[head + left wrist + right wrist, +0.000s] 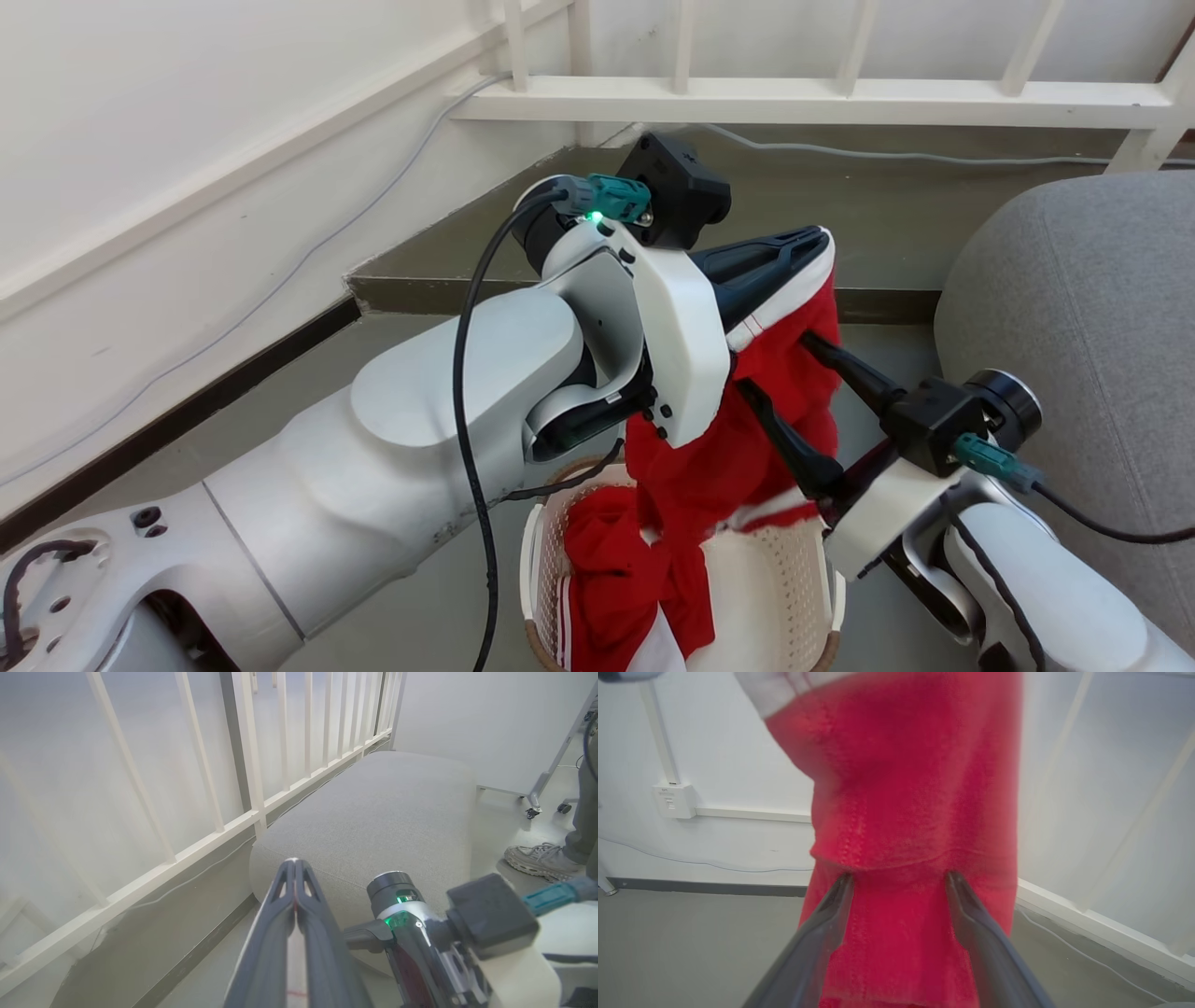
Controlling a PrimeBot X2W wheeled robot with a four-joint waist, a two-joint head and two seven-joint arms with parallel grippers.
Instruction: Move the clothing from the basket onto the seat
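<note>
Grey seat (1074, 327) at rt, basket (784, 579) low centre, red clothing (719, 467) hanging from left gripper (820, 241) clamped on its white trim, lower end in basket; left arm raised, fingers approx. level; right gripper (775, 364) spread wide, tips at hanging cloth

The basket (775, 579) runs off the bottom edge, and the red clothing (700, 467) hides much of its inside. Up close the clothing looks blurry. A person's leg (584, 826) is cut off at the side.
</note>
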